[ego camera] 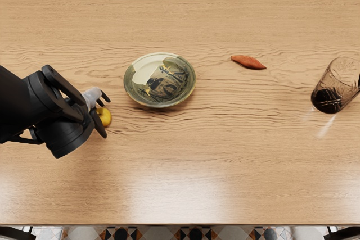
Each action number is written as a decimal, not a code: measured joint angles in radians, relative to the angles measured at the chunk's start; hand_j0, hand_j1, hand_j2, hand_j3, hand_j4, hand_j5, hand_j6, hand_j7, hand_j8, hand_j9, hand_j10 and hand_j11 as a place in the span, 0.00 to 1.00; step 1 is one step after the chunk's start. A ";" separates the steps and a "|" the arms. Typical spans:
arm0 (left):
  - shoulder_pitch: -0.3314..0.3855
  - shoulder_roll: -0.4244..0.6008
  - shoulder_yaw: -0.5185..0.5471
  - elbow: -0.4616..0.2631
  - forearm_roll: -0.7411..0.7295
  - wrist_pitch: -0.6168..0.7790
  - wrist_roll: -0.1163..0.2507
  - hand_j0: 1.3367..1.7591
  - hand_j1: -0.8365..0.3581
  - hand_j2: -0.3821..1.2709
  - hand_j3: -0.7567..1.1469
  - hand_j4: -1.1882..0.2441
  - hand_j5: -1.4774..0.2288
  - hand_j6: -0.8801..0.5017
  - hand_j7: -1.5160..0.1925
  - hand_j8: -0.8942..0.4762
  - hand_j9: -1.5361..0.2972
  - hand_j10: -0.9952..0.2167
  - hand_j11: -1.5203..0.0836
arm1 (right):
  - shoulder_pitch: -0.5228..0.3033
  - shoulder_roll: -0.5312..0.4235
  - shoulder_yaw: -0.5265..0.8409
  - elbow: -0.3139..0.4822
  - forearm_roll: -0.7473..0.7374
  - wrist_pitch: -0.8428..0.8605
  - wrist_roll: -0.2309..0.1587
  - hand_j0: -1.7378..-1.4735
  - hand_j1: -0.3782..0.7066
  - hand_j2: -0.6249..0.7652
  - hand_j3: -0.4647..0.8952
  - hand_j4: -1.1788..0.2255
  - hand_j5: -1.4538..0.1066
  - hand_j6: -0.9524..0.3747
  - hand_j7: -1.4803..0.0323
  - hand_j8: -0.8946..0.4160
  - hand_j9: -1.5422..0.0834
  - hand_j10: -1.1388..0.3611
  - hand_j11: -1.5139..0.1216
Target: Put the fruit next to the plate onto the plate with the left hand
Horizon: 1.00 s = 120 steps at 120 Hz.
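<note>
A small yellow fruit (pixel 105 116) lies on the table, left of the green-rimmed patterned plate (pixel 160 80) and about a hand's width from it. My left hand (pixel 99 114) comes in from the left edge and sits right on the fruit. One dark finger (pixel 101 127) curls across the fruit's near side and another (pixel 104 100) reaches over its far side, but the hand is not yet shut on it. The bulky black forearm (pixel 53 119) hides the palm and the fruit's left half. The fruit still looks to be at table level. The right arm is out of view.
An orange-red sweet potato (pixel 248 62) lies to the right of the plate, towards the back. A dark-tinted glass jug (pixel 336 85) stands at the right edge. The wooden table (pixel 214 155) runs the full width of the view.
</note>
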<state>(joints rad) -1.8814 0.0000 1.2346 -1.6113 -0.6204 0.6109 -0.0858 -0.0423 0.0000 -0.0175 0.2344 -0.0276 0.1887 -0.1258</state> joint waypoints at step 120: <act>0.012 0.000 0.013 0.013 -0.008 0.000 0.001 0.76 0.60 0.28 0.40 0.56 0.57 0.36 0.59 0.37 0.56 0.50 0.64 | 0.000 0.000 0.000 0.000 0.000 0.000 0.000 0.30 0.04 0.45 0.34 0.83 0.92 0.71 0.97 0.67 0.94 0.75 0.91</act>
<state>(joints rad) -1.8698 0.0000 1.2477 -1.5985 -0.6280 0.6109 -0.0844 -0.0423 0.0000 -0.0176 0.2346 -0.0276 0.1888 -0.1258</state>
